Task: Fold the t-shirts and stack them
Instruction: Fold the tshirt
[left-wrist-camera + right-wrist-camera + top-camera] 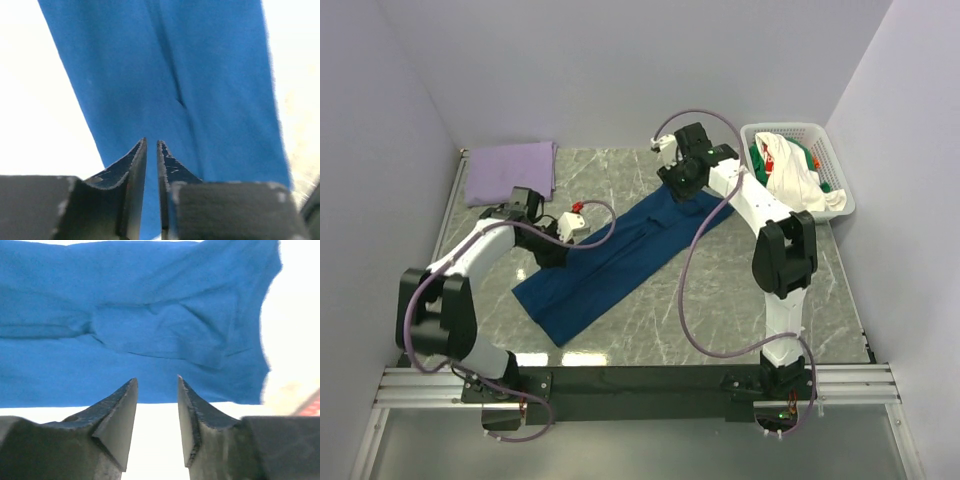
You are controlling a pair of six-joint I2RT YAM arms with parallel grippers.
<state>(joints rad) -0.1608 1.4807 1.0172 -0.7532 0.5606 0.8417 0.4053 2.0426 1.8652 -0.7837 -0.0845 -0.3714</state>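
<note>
A dark navy-blue t-shirt (620, 255), folded into a long strip, lies diagonally across the table. My left gripper (555, 255) hovers over the strip's left edge; in the left wrist view (152, 142) its jaws are nearly together with nothing between them, and the blue cloth (200, 75) lies below. My right gripper (677, 188) is over the strip's far end; in the right wrist view (156, 380) it is open and empty, just off the edge of the cloth (140, 325). A pale lavender t-shirt (510, 172) lies folded at the back left.
A white lattice basket (844, 190) stands at the back right, holding white and green t-shirts (790, 172) with red-orange bits. The walls close in on the left, back and right. The marble table (740, 300) shows at the front right.
</note>
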